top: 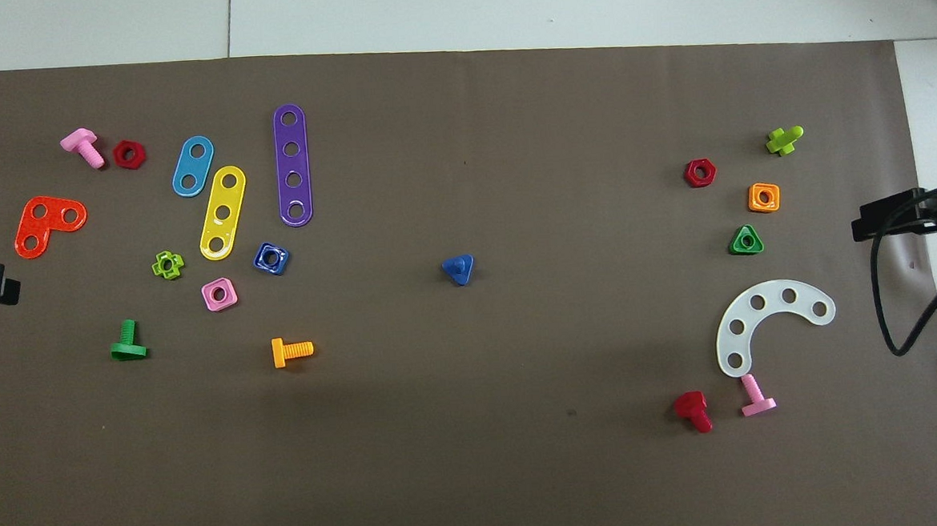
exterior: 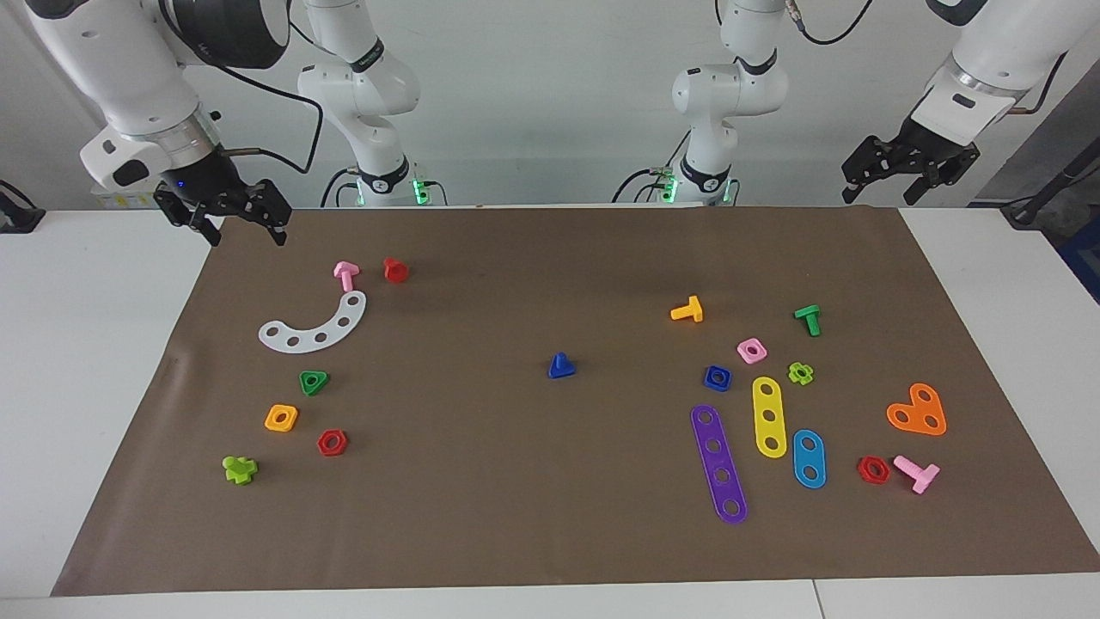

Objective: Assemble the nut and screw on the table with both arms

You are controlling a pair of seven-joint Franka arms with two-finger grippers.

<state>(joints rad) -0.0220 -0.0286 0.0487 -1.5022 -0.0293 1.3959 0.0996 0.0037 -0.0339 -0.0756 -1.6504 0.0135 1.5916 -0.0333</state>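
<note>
Nut (exterior: pixel 717 377): one, blue. Screw (exterior: pixel 560 366): one, blue, mid-mat, apart. Left gripper (exterior: pixel 890 174) and right gripper (exterior: pixel 234 222): two, both released, empty.

both tools (exterior: pixel 909 174) (exterior: pixel 241 222) raised — jaws apart, empty

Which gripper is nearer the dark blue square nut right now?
Left. The left gripper hangs open above the mat's corner at the nut's end; the right gripper hangs open at the other arm's end.
</note>
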